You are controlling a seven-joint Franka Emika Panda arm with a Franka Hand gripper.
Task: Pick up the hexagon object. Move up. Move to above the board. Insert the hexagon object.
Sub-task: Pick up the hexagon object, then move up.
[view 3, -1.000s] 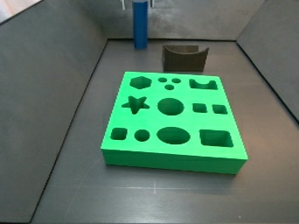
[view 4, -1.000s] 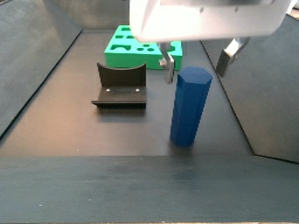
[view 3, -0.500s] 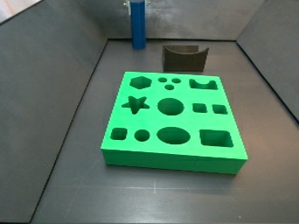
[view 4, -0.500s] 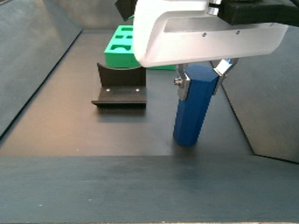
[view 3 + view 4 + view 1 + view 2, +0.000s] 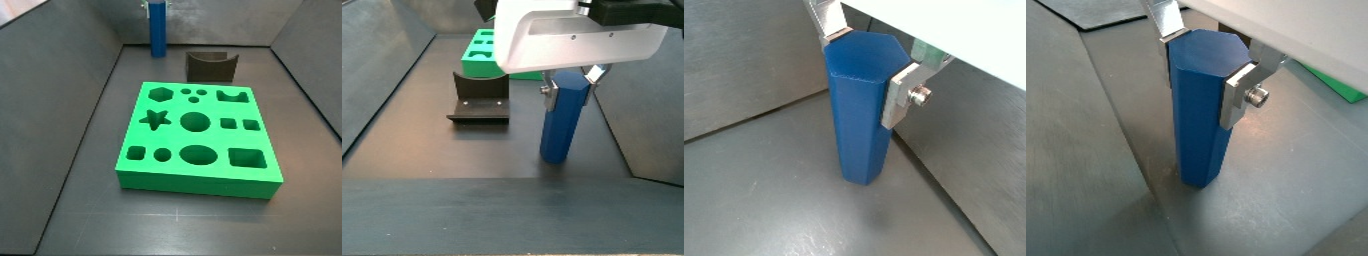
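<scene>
The hexagon object (image 5: 861, 115) is a tall blue prism standing upright on the dark floor near a wall; it shows in both wrist views (image 5: 1200, 110) and both side views (image 5: 563, 118) (image 5: 158, 30). My gripper (image 5: 869, 55) is around its top, the silver fingers (image 5: 901, 92) pressed flat against opposite faces, shut on it. In a side view the gripper (image 5: 572, 80) hangs under the white wrist housing. The green board (image 5: 198, 138) with many shaped holes lies flat mid-floor, apart from the peg; its far end shows in a side view (image 5: 480, 52).
A dark notched fixture (image 5: 210, 66) stands between the peg and the board, also in a side view (image 5: 478, 98). Grey walls enclose the floor on all sides; the peg stands close to one wall (image 5: 738, 60).
The gripper came down over the peg's top and its fingers closed onto the peg's sides. The peg has stayed on the floor since half a second ago.
</scene>
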